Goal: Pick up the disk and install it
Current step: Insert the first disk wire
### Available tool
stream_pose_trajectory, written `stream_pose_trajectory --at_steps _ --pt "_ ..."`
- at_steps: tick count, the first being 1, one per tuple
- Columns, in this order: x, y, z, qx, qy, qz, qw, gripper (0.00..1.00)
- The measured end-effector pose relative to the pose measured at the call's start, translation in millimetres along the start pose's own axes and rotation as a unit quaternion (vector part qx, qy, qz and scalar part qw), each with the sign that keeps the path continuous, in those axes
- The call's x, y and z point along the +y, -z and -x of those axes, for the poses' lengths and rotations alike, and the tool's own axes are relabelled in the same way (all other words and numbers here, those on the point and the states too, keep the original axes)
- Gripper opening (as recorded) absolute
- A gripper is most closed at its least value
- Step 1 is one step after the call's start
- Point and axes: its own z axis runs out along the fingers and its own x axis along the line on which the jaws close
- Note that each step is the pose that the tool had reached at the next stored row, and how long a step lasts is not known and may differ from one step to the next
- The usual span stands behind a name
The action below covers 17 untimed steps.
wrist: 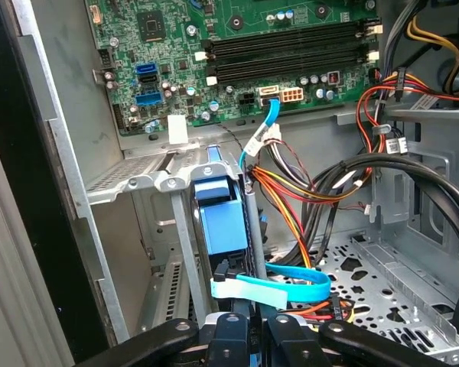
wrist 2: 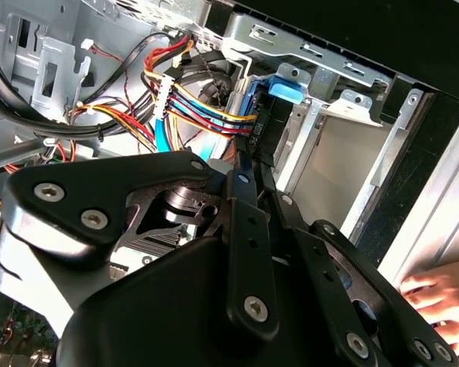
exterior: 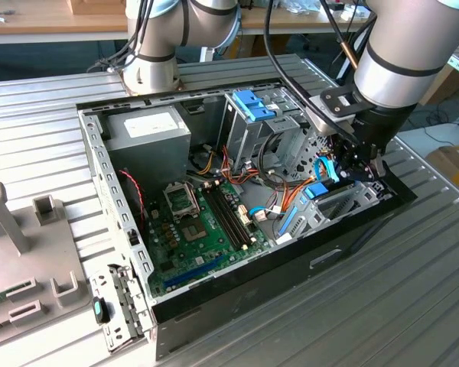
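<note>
Light-blue rails mark the disk point(wrist: 220, 222), standing on edge in a metal bay point(wrist: 149, 172) of the computer case point(exterior: 107, 183). The gripper point(exterior: 365, 162) sits right above that bay; whether its fingers clamp the disk cannot be told.

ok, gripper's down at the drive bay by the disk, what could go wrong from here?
1. The light-blue data cable and the orange and yellow wires run right beside the disk, so the gripper could snag them.
2. A person's hand is close to the gripper in the second wrist view, so contact is possible.
</note>
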Motion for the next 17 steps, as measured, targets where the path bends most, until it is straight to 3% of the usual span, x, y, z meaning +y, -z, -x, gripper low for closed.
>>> stream_pose_trajectory --at_steps 2,5,17 --pt "-0.9 3.7 0.2 0.0000 0.000 -0.0005 1.0000 0.16" --pt "0.4 4.1 0.0 0.0001 -0.001 -0.0009 1.0000 0.16" --pt "0.7 2.3 0.4 0.0003 -0.002 -0.0010 1.0000 0.16"
